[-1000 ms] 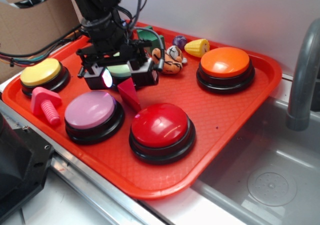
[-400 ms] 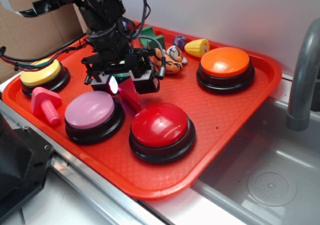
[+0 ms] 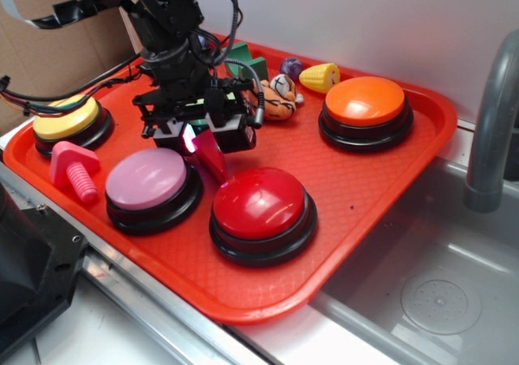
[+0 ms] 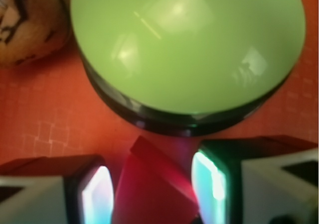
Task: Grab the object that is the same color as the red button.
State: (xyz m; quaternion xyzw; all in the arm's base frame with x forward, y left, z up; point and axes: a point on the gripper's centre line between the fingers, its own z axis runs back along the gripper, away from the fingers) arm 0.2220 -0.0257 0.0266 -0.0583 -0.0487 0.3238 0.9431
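Here the gripper stands low over the red wedge block, one finger on each side of it, close to its faces; whether they press it I cannot tell. The block lies on the red tray between the green button and the red button, its long axis towards the red button.

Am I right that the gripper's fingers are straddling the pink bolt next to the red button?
Not quite: the gripper straddles the small red wedge, not the pink bolt, which lies apart near the tray's left edge. The wrist view shows the wedge between the fingers, next to the green button.
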